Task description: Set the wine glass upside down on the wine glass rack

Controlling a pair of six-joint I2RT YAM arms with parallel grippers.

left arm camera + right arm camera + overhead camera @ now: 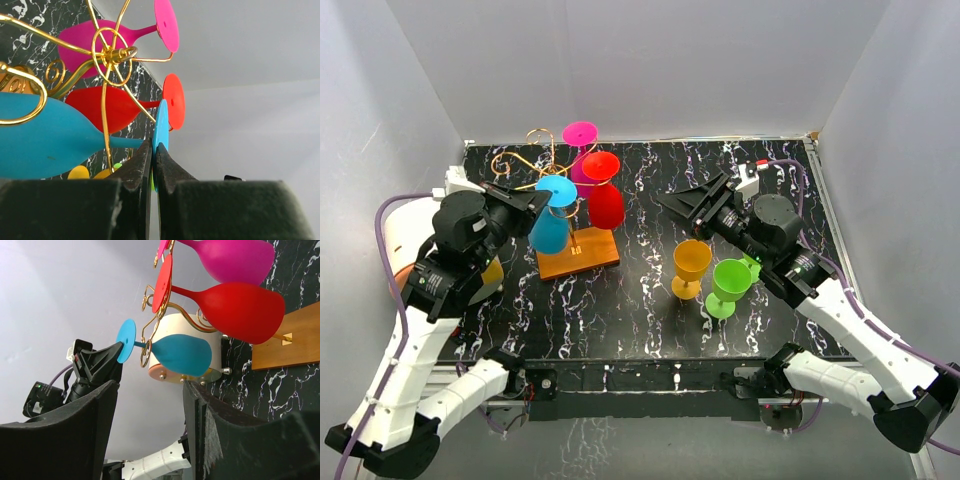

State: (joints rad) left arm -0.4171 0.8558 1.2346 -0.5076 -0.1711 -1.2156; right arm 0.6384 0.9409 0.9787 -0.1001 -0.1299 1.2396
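- While the left pincer (154,152) is clamped on the edge of the foot disc of the blue wine glass (550,228), that glass hangs bowl-down at the near-left side of the wine glass rack (578,255).
- Gripping the foot leaves the stem free; in the right wrist view the stem seems to sit inside a gold curl of the rack, just above the bowl.
- Likely step: seating the glass, release not yet done.
- Right pincer (150,387) is half open and empty, hovering right of the rack, apart from it; probably parked out of the way.
- Count: 6 glasses.
- 3 at the rack, all inverted: blue one, red glass (605,205), pink glass (580,135) at the rack's far side.
- 3 upright on the counter (650,320), right of the rack: orange glass (691,262) and two green glasses (730,278), just beside each other.
- 1 rack, 2 pincers.
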